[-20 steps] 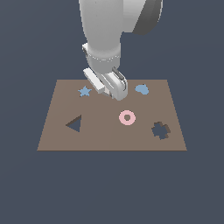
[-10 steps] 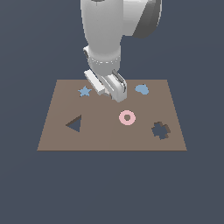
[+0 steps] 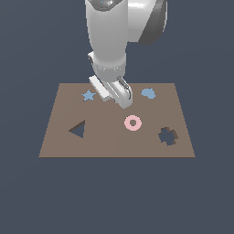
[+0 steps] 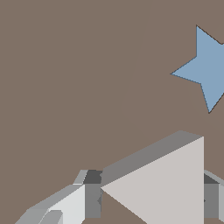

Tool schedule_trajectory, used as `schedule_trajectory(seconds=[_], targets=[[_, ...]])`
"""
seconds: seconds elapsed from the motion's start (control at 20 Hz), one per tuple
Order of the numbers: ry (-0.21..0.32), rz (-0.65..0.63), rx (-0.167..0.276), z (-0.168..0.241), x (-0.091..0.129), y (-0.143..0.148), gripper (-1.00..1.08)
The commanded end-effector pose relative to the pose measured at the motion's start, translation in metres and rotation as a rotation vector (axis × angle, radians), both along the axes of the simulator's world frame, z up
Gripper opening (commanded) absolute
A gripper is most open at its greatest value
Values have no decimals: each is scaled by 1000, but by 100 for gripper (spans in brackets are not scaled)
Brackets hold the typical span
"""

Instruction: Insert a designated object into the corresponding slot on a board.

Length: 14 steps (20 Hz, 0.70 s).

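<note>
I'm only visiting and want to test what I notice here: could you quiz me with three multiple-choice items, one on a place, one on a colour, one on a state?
1. Where on the board is the triangular slot?
A. toward the exterior view's left
B. beside the cross-shaped hole
C. behind the ring

2. What colour is the ring?
A. green
B. pink
C. black

3. What is between the fingers of the end effector?
A. the blue star
B. nothing
C. the pale triangle block

Answers: 1 A, the dark triangle sits on that side. 2 B, it is plainly pink. 3 C, the wrist view shows fingers on both sides of it.
</note>
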State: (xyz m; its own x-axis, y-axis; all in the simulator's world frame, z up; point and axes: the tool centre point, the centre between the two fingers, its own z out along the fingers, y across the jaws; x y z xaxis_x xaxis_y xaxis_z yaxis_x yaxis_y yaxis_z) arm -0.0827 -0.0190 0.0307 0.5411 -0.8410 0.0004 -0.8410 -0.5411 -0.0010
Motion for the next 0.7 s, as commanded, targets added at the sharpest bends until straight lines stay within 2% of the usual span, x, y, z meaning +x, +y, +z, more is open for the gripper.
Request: schedule_trajectory(seconds=[0.0,0.65], targets=[[1,0,0,-1,0,0,-100],[1,1,0,3,2,-2,-100]])
